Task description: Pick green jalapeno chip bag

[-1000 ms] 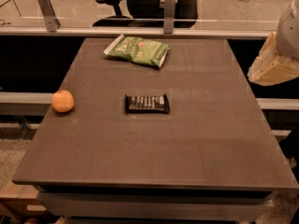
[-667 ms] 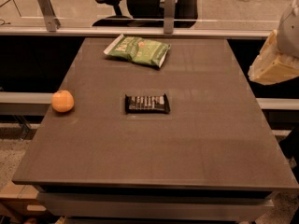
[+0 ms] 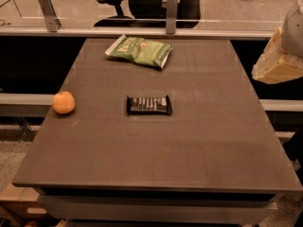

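Hand (image 3: 278,60) is hovering beyond the worktop (image 3: 203,141) edge; I cannot tell its state. Green jalapeno chip bag (image 3: 140,50) is lying well apart, to the hand's left.

1. Cropped by the right border, beyond the right edge of the tabletop (image 3: 189,150) near its far right corner: the pincer (image 3: 278,60), only partly in view.
2. Too small to read: pale lettering on the green jalapeno chip bag (image 3: 139,51), close to the far edge.
3. Likewise unreadable: print on the candy bar (image 3: 149,105), mid-tabletop.
4. Cut off at the top and partly hidden behind a post (image 3: 171,11), past the far edge: an office chair (image 3: 142,1).
5. Mostly hidden below the near left corner: a cardboard box (image 3: 14,203).
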{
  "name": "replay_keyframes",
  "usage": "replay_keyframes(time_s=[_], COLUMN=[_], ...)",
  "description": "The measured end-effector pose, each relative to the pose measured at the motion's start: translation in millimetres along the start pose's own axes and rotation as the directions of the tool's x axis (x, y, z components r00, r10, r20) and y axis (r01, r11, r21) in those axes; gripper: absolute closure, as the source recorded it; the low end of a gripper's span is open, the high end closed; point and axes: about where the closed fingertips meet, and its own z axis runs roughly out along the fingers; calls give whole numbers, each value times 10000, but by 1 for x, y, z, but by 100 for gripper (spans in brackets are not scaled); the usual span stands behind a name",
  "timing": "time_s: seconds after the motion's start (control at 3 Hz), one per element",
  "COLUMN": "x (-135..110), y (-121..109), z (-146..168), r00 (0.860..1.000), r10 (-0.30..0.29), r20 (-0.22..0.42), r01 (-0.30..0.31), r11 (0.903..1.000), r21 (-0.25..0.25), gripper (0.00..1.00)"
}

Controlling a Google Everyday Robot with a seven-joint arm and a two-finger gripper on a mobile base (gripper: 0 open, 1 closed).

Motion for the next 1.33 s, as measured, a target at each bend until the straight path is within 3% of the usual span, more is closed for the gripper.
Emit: replay_keyframes(time_s=[0.33, 0.67, 1.33], x=[-1, -4, -15], y=[-8, -31, -72], z=[-5, -16, -31], r00=[9987, 9887, 9464], r10=[-322, -846, -1992], r20=[385, 1241, 2544], r01=[303, 695, 1419], r11=[9984, 9901, 9636], r21=[471, 1219, 2265], gripper=[12, 0, 0])
